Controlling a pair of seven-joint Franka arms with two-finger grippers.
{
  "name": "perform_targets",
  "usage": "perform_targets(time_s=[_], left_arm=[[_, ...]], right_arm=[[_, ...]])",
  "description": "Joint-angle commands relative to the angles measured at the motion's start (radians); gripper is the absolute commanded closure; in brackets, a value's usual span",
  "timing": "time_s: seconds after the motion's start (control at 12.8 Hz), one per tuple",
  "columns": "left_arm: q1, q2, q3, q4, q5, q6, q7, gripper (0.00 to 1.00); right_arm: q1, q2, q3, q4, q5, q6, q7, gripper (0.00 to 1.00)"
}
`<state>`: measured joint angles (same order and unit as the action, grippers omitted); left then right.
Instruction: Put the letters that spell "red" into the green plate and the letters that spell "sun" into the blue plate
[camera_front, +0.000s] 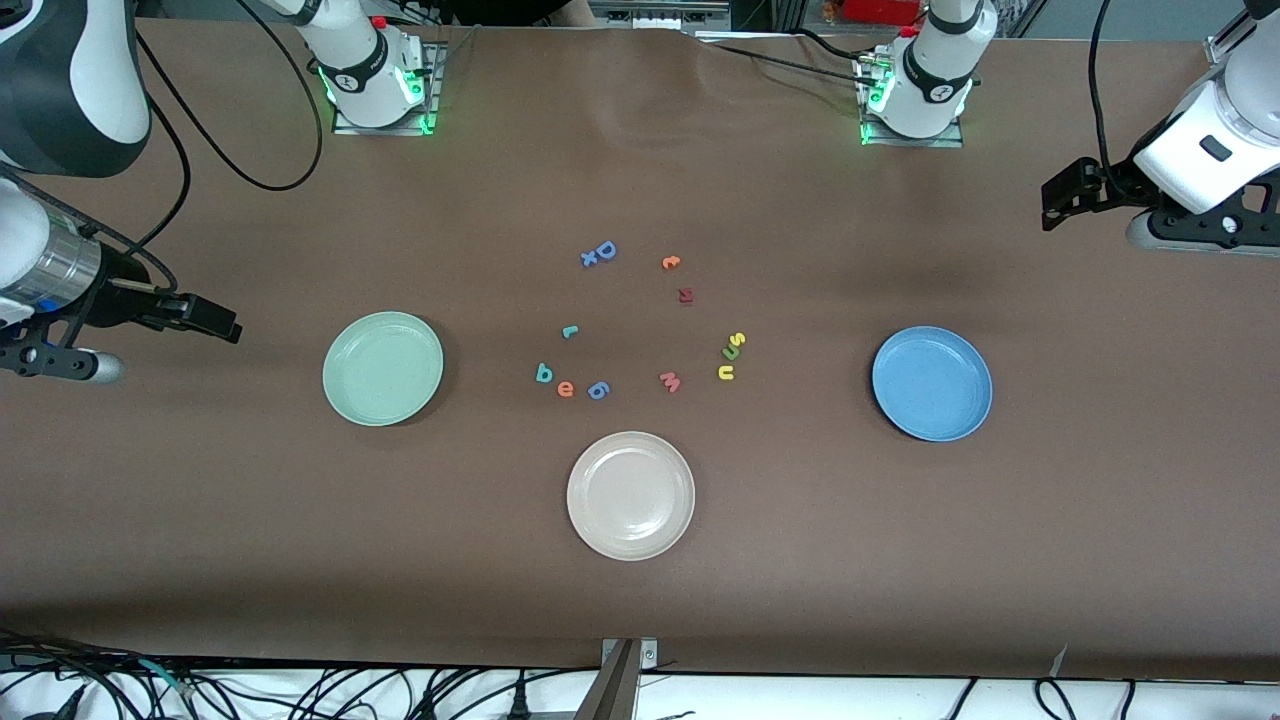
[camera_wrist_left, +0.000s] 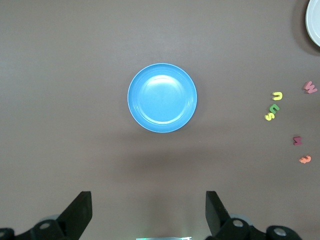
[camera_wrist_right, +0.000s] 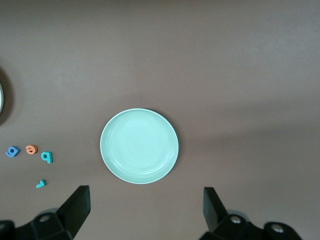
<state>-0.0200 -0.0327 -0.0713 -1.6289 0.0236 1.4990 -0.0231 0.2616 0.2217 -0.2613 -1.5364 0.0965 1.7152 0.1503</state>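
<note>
Foam letters (camera_front: 733, 357) on table: s, n, u; others perhaps b, e.

Beige-white plate (camera_front: 630, 495) nearest the camera, pink m (camera_front: 670, 381) above it

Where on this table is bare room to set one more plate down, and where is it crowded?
Bare cloth lies between the green plate and the right arm's end, between the blue plate and the left arm's end, and nearer the camera beside the white plate. The foam letters crowd the middle.
</note>
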Motion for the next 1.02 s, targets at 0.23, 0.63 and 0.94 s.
perform_targets(time_s=[0.23,0.63,0.94], left_arm=[[0.006,-0.012,-0.004,0.006,-0.024,-0.016,0.017,0.0],[0.006,-0.015,-0.004,0.007,-0.022,-0.028,0.017,0.0],[0.005,-0.013,-0.004,0.009,-0.022,-0.029,0.017,0.0]], right_arm=[[-0.007,0.01,0.004,0.002,0.016,-0.002,0.0,0.0],[-0.001,0.036,0.002,-0.001,0.005,-0.013,0.002,0.0],[0.004,0.036,0.004,-0.005,0.005,-0.014,0.002,0.0]])
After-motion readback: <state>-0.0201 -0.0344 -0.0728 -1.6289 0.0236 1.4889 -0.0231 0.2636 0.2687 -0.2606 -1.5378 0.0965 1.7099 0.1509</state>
